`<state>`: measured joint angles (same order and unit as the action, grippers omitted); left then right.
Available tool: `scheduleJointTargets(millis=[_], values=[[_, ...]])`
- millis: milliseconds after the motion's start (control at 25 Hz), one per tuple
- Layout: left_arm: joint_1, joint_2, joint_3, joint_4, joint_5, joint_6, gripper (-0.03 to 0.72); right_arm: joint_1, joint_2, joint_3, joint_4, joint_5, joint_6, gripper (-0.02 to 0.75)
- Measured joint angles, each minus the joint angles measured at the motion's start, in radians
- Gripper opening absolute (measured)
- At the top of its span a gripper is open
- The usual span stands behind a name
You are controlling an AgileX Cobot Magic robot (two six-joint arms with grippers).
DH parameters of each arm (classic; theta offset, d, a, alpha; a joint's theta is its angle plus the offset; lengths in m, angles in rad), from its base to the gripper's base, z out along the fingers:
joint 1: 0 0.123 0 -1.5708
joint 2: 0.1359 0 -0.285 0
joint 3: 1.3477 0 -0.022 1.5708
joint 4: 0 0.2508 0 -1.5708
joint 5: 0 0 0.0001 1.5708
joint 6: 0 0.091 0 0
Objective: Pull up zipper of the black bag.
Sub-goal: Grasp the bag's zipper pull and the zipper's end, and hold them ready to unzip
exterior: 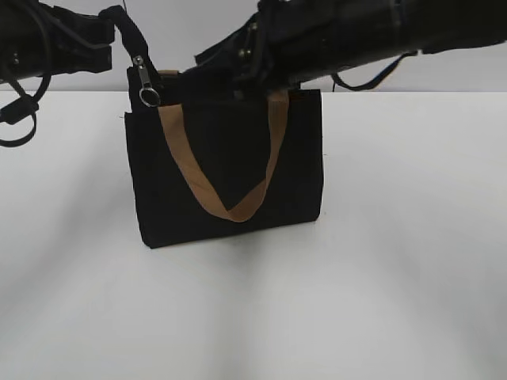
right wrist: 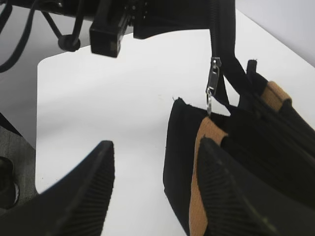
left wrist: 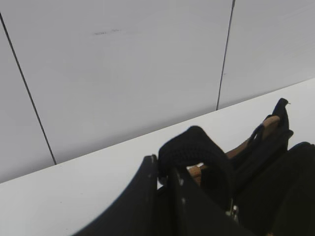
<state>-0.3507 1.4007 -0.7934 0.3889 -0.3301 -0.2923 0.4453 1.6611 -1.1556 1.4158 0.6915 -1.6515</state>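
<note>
The black bag (exterior: 226, 170) stands upright on the white table, a tan strap handle (exterior: 230, 207) hanging down its front. My left gripper (exterior: 109, 28) is shut on the black fabric end of the zipper (left wrist: 189, 147) and holds it raised above the bag's left top corner. The silver pull tab (exterior: 147, 87) dangles from that strip; it also shows in the left wrist view (left wrist: 231, 211) and the right wrist view (right wrist: 212, 83). My right gripper (right wrist: 155, 157) is open at the bag's top left edge (right wrist: 179, 142), one finger over the tan strap, gripping nothing.
The white table (exterior: 396, 237) spreads around the bag, with its edge (right wrist: 42, 98) in the right wrist view. A pale panelled wall (left wrist: 123, 64) stands behind. The right arm (exterior: 356, 32) reaches across above the bag's top.
</note>
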Motion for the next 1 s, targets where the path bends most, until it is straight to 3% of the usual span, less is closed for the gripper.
scheduleJointTargets(millis=[320,760,1000], values=[[0.0,0.0,0.0,0.0,0.0,0.0,0.02,0.035,0.21,-0.211,-0.041,0.0,0.003,0.411],[0.0,0.0,0.0,0.0,0.0,0.0,0.02,0.071,0.356,-0.332,-0.04,0.0,0.041,0.405],[0.0,0.0,0.0,0.0,0.0,0.0,0.02,0.084,0.391,-0.346,-0.029,-0.027,0.046,0.257]])
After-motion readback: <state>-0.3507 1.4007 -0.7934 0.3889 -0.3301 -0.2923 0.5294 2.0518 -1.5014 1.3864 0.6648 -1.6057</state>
